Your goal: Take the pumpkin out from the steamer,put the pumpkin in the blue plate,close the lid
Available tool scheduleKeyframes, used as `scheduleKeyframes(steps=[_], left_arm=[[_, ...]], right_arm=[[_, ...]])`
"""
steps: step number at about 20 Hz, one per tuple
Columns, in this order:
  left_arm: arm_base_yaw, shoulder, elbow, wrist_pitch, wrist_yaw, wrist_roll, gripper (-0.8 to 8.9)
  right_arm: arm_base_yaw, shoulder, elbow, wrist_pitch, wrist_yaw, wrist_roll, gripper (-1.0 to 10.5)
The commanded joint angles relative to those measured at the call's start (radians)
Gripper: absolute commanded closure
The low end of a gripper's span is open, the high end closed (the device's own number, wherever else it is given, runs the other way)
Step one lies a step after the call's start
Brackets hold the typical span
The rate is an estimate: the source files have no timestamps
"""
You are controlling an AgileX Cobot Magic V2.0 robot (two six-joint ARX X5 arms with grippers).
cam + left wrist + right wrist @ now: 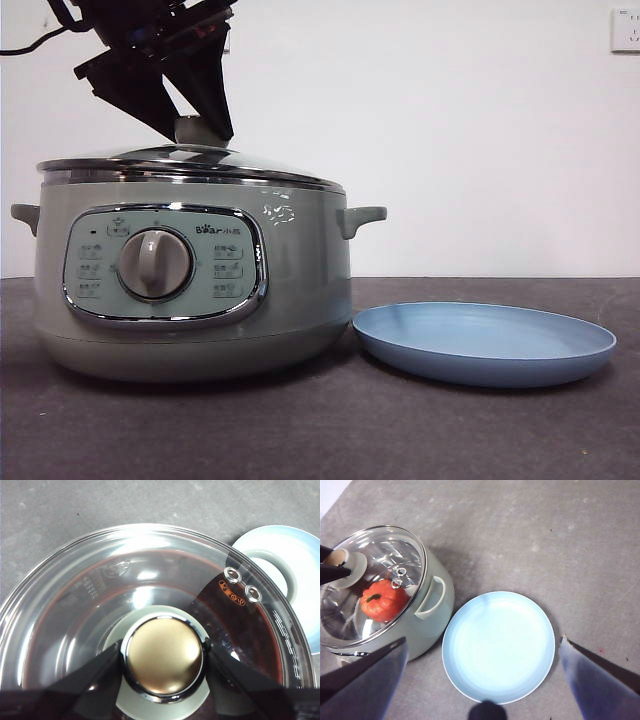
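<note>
On inspection I found the left gripper down over the steamer, its two black jaws set on opposite sides of the knob of the lid; in the left wrist view both jaws sat right against the knob's chrome edge, so I recorded them as closed on it. The lid itself lay seated on the steamer's rim, level all round as far as the front view showed. Through the glass, in the right wrist view, I could see the pumpkin resting inside the pot, orange-red with its dark stem showing. The steamer stood toward the left part of the counter, close to its front edge, control panel and dial facing the front camera. The blue plate lay flat just beside the steamer on its right, under the right side handle, with nothing on it. The right gripper hung high above the plate and the bare counter, jaws spread wide and gripping nothing
</note>
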Motion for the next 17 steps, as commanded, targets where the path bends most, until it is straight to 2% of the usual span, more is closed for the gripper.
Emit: scheduleKeyframes(steps=[1,4,7,10,17], left_arm=[[-0.003,-0.001,0.000,-0.001,0.003,0.016,8.23],[-0.003,-0.039,0.000,0.004,0.002,0.016,8.22],[-0.003,-0.107,0.000,0.015,0.001,0.015,8.23],[-0.001,-0.201,0.000,0.013,-0.008,0.015,8.23],[-0.001,-0.473,0.000,-0.035,-0.240,0.016,8.23]], right_arm=[[0.002,0.002,0.002,0.002,-0.001,0.038,4.4],[0.003,0.002,0.002,0.014,-0.011,0.048,4.4],[0.003,0.006,0.002,0.034,-0.105,0.048,4.5],[0.032,0.026,0.002,0.073,-0.128,0.053,4.5],[0.276,0.206,0.064,0.172,-0.125,0.082,4.5]])
